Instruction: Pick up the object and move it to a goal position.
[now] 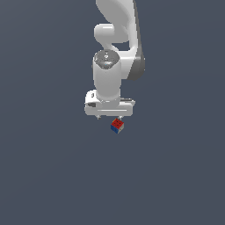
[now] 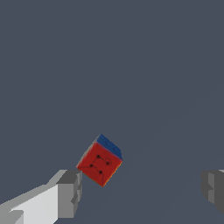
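Small puzzle-style cube [image 1: 117,126], far narrower than the white gripper [image 1: 110,115] above it. In the exterior view: red on top, blue along the lower near side, a sliver of white toward the exterior view's right, set cornerwise to the camera. In the wrist view [image 2: 100,160]: large red face marked with thin dark lines and dots, blue face on the adjoining side, a thin orange-yellow edge along one lower border, again turned on the diagonal. Sits on the plain dark grey-blue floor [image 1: 48,176], just below the hand's underside and a little toward the exterior view's right of the hand's middle. White arm [image 1: 118,26] comes down from the frame's upper edge, bends through a rounded joint, and ends in a vertical wrist cylinder over a wide flat hand, pointing straight down. Jaws spread wide apart in the wrist view [image 2: 142,188]: one grey pad [image 2: 70,192] just beside the cube's corner, possibly touching or a hair off, cannot tell which; the other pad [image 2: 213,189] well apart from the cube, at the frame's edge. Nothing clamped between the fingers.
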### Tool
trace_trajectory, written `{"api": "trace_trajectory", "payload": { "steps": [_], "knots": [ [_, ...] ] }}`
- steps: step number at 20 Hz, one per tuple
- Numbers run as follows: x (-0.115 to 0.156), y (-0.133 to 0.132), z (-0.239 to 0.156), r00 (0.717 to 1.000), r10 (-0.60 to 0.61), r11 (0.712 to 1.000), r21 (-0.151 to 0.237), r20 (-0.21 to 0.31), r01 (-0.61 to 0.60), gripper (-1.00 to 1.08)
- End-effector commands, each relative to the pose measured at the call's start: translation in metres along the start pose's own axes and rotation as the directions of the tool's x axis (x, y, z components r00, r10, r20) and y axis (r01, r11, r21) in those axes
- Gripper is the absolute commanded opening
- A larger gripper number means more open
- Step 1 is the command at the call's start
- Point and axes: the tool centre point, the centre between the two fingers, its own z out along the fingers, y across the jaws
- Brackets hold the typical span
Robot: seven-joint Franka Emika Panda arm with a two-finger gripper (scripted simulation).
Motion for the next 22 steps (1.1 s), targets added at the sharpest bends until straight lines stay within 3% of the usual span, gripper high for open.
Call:
{"api": "trace_trajectory", "payload": {
  "steps": [1, 10, 22],
  "knots": [
    [0.0, 0.0, 0.0, 1.0, 0.0, 1.0, 0.0, 0.0, 0.0, 1.0],
    [-0.008, 0.032, 0.006, 0.999, 0.013, 1.0, -0.015, 0.03, -0.013, 1.0],
    [-0.01, 0.023, 0.015, 0.997, 0.075, 0.997, -0.014, 0.022, -0.075, 1.0]
  ]
}}
